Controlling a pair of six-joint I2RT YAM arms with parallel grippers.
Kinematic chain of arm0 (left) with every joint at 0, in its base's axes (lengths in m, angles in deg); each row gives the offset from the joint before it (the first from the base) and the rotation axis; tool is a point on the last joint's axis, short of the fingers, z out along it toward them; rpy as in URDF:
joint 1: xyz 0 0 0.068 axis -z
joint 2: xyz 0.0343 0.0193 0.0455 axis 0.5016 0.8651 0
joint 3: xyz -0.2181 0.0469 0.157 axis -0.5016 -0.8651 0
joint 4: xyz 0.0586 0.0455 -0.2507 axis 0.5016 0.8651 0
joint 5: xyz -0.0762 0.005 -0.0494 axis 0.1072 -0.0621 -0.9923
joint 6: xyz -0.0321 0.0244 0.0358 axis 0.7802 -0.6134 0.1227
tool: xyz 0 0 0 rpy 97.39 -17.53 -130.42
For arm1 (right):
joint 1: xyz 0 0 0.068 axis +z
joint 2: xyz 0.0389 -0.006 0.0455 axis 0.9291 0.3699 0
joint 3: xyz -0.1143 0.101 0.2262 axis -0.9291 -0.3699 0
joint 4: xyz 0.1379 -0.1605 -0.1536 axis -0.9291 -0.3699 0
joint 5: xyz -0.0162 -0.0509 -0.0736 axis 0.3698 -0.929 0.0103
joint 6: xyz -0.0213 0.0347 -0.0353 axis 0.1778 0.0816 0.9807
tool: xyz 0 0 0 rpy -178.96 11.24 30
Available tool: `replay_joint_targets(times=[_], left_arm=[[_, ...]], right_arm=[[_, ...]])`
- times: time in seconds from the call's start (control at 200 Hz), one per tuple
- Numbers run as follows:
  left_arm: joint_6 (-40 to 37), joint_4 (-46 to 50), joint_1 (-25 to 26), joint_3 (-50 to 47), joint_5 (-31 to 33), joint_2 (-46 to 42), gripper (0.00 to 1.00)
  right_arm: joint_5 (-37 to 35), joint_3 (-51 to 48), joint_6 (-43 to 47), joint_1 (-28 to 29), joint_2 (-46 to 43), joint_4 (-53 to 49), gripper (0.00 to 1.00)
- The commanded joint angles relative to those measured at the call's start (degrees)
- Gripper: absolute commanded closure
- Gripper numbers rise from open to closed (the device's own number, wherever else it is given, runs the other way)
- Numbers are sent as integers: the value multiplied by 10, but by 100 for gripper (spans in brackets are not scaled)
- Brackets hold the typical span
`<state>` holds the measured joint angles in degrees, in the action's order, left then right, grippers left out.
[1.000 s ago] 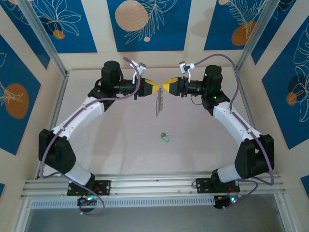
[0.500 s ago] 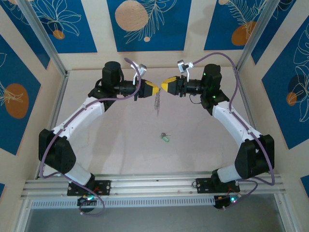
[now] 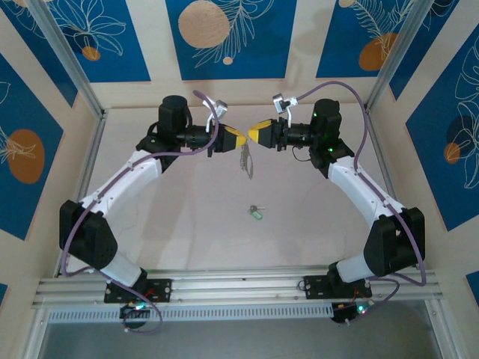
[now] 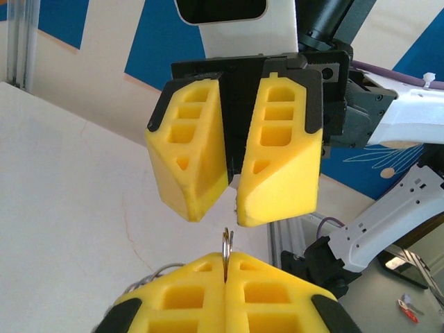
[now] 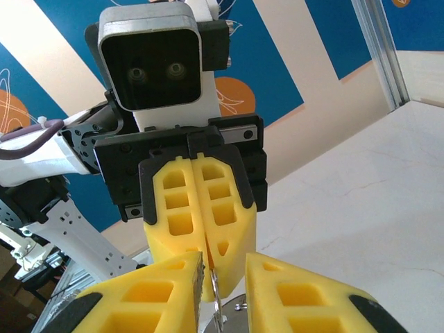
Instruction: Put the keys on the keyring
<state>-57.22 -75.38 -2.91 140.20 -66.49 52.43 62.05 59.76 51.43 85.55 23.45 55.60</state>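
The keyring (image 3: pixel 246 159) hangs in the air at the back of the table, its fringe of metal pieces dangling below it. My left gripper (image 3: pixel 242 140) is shut on the ring's top edge, and the thin ring (image 4: pixel 227 241) pokes out between the closed yellow pads. My right gripper (image 3: pixel 252 134) faces it tip to tip and stands open. In the right wrist view the ring (image 5: pixel 216 291) sits in the gap between that gripper's fingers (image 5: pixel 277 291), close to the left one. The mint-headed key (image 3: pixel 257 213) lies on the table, nearer the arm bases.
The table top (image 3: pixel 187 224) is pale and bare around the key. Aluminium frame posts (image 3: pixel 71 67) and patterned blue walls enclose the table. A rail (image 3: pixel 239 284) runs along the near edge between the arm bases.
My right gripper has shifted slightly left and up towards the left gripper. The dangling metal pieces have swung a little. The key on the table has not moved.
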Motion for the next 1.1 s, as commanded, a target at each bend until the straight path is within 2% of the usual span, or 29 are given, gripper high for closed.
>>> replay_joint_targets(times=[0.0,0.375,0.555,0.97,1.095], left_arm=[[-24,7,7,19,-13,-23,100],[-31,12,7,24,-6,-20,100],[-31,13,7,27,-4,-17,100],[-30,12,7,33,-3,-9,100],[-30,11,7,32,-4,-7,100]], right_arm=[[-6,-5,12,-1,-3,-10,75],[-1,-20,5,1,2,-2,75],[-1,-26,8,2,4,-2,81],[2,-24,7,8,11,1,84],[0,-24,8,9,12,2,89]])
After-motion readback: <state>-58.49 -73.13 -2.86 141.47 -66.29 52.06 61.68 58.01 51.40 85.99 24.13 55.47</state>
